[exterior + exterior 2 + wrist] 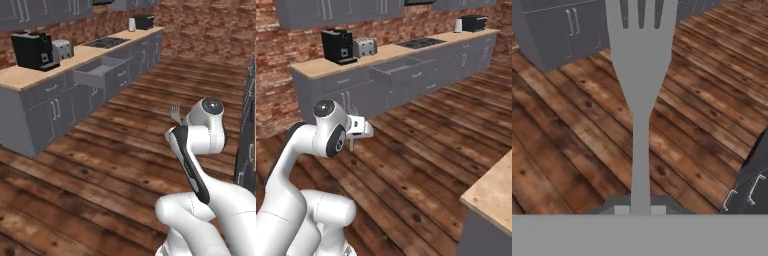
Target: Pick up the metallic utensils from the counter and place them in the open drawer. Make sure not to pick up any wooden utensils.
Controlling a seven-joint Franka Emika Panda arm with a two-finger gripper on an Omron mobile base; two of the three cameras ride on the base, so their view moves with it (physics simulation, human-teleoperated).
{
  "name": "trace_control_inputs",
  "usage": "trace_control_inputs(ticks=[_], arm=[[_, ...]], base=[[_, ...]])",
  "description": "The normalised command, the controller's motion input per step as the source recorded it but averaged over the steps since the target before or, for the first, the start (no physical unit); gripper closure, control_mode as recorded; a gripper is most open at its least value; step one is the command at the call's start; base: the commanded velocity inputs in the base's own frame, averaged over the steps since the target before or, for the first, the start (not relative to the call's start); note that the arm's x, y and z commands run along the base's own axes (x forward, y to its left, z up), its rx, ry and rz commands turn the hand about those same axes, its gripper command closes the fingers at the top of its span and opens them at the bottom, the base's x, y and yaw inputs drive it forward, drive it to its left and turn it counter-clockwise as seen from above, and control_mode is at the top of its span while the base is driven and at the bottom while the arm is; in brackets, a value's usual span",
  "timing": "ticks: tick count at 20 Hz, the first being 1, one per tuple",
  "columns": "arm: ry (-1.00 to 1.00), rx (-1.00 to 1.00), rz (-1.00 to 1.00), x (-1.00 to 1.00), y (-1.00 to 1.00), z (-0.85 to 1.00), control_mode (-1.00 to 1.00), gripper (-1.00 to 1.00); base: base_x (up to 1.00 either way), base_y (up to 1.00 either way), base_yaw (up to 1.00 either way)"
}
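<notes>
A slim all-silver fork (641, 75) stands upright in my gripper (640, 209), which is shut partway up its handle. The tines point away from the hand. From the left base view the fork (175, 113) pokes out just left of the arm's upper joint, in the air above the wooden floor. Its tines (351, 108) also rise beside the white hand in the right base view. The open drawer (98, 71) juts out of the grey cabinet run across the room, also seen as the drawer (397, 70). A corner of the counter (492, 192) shows at the lower right.
On the far worktop stand a black coffee machine (33, 50), a toaster (63, 48), a black cooktop (106, 42) and a dark box at the far end (144, 21). Bare wooden floor (100, 165) lies between me and the cabinets. The island's dark side (247, 125) is close on my right.
</notes>
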Motion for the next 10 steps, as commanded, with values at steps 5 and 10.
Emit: trace_control_inputs(ticks=[5, 10], arm=[[0.0, 0.0, 0.0, 0.0, 0.0, 0.0, 1.0, 1.0], [0.0, 0.0, 0.0, 0.0, 0.0, 0.0, 1.0, 1.0]], base=[[1.0, 1.0, -0.37], [1.0, 1.0, -0.37]])
